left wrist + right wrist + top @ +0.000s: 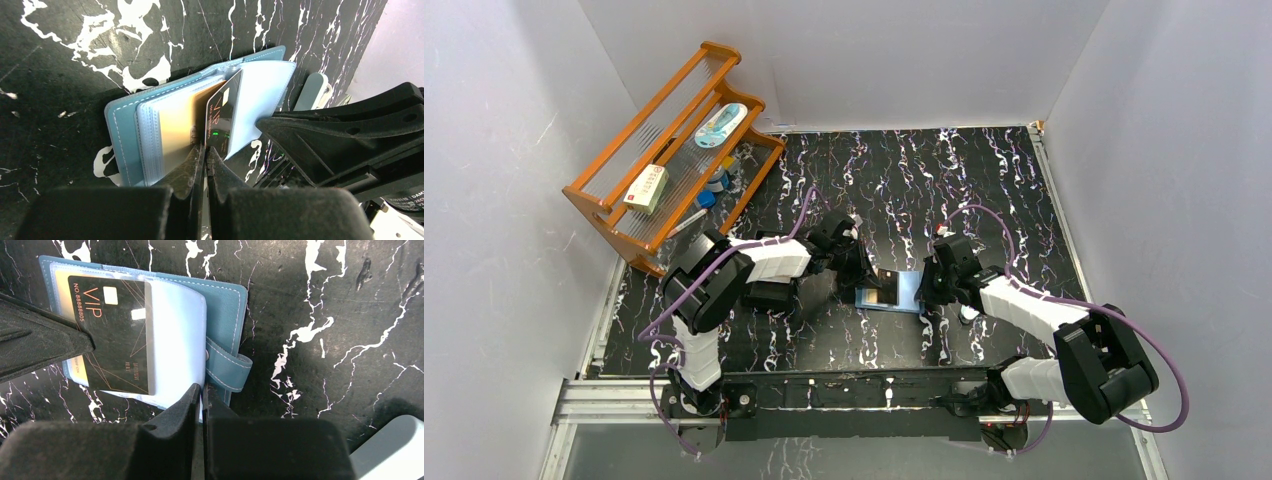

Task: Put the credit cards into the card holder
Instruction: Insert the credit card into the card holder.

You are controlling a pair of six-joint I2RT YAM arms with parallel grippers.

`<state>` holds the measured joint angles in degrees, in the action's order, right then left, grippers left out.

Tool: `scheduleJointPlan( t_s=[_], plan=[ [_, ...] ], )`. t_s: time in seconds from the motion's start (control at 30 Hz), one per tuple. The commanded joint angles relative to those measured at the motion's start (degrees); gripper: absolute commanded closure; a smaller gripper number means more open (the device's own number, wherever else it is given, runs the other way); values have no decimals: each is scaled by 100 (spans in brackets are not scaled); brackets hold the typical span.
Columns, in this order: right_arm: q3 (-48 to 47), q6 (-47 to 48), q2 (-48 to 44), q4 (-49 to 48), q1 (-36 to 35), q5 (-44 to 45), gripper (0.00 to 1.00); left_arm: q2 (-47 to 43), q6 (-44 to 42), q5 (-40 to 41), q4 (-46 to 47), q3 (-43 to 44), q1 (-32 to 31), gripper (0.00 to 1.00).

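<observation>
Credit cards [117, 335] in my view number two, and both are at the card holder [892, 291], which lies open on the marbled black table [824, 180] between my two arms. The black card [222, 112], marked VIP, rests against a pale blue pocket page [177, 340] of the holder. Its right-hand strip looks lighter, as if under clear film, but I cannot tell how far it is inside a pocket. My left gripper [202, 155] is closed tight on the near edge of that black card, the fingers pressed together with only the thin plastic between them. The gold card [175, 127] sits in a pocket of the stack of pages just beside it, on the side away from my right arm. My right gripper [201, 392] is nearly closed too, pinching the free edge of the pocket page and holding it up off the teal cover. The snap tab [227, 370] is folded in over the cover's edge just beside those fingers, lying on the cover. A pale rounded object [390, 445] lies on the table near my right gripper; I cannot tell what it is. Well apart, at the far left, stands an orange wooden rack [614, 215] with a white-and-red box [646, 188] on its shelf.
</observation>
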<state>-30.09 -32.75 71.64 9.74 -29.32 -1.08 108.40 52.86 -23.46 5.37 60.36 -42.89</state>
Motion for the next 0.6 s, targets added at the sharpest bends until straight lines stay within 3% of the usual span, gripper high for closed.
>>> scheduleJointPlan(
  t_s=[0.0,0.43,0.57],
  plan=[
    [81,-26,28,-178,-3,-49,86,-71,154,343,120,-169,-50,100],
    [104,-187,149,-408,-3,-257,86,118,214,334,180,12,-319,100],
    [42,-155,126,-332,-3,-218,84,149,17,435,-134,212,-333,94]
  ],
)
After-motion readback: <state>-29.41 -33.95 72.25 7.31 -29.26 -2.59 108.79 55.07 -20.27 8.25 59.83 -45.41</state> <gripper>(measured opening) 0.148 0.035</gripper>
